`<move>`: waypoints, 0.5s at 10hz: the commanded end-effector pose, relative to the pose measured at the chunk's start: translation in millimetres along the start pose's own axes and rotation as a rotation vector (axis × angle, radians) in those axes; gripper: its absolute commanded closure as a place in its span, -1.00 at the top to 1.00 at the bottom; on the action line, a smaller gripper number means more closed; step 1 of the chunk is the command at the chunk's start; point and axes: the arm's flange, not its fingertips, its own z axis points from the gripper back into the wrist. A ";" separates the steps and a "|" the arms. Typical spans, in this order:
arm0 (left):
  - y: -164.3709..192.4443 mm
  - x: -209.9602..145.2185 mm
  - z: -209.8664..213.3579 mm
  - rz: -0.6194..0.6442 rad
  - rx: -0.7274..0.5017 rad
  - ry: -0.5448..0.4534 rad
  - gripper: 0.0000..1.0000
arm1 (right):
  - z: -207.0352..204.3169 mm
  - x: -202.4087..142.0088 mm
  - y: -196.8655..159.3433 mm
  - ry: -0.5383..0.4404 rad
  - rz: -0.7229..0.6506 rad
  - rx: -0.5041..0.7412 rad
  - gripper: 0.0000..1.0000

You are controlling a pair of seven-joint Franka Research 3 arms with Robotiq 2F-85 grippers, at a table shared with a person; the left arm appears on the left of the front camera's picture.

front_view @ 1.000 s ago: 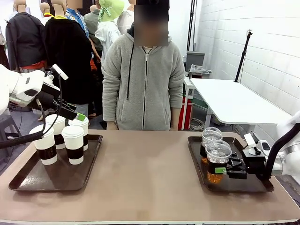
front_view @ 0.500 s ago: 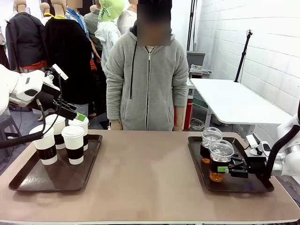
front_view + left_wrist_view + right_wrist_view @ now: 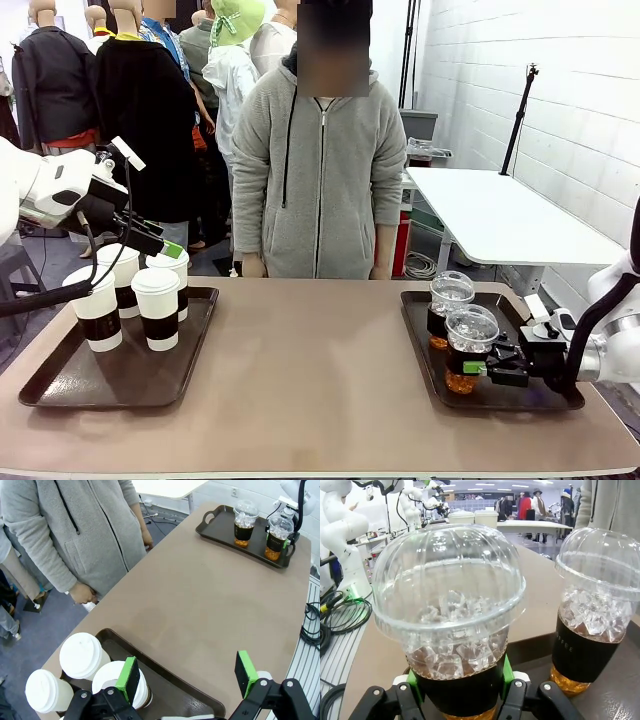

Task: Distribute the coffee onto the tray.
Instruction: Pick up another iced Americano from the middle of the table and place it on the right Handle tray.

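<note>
Since a moment ago, the right hand (image 3: 484, 368) has lowered slightly toward its tray (image 3: 560, 398), carrying the near iced coffee (image 3: 467, 346) clamped between its green pads. A second iced coffee (image 3: 447, 305) stands just beyond it. Above four lidded paper cups (image 3: 158, 307) on the other tray (image 3: 60, 385), the left hand (image 3: 186, 671) hovers wide open, holding nothing. Distribution seems barely begun.
</note>
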 end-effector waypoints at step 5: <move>4.0 -2.8 -2.1 -0.018 -0.018 -0.010 1.00 | 0.5 1.3 -2.7 -0.004 -0.011 0.044 0.72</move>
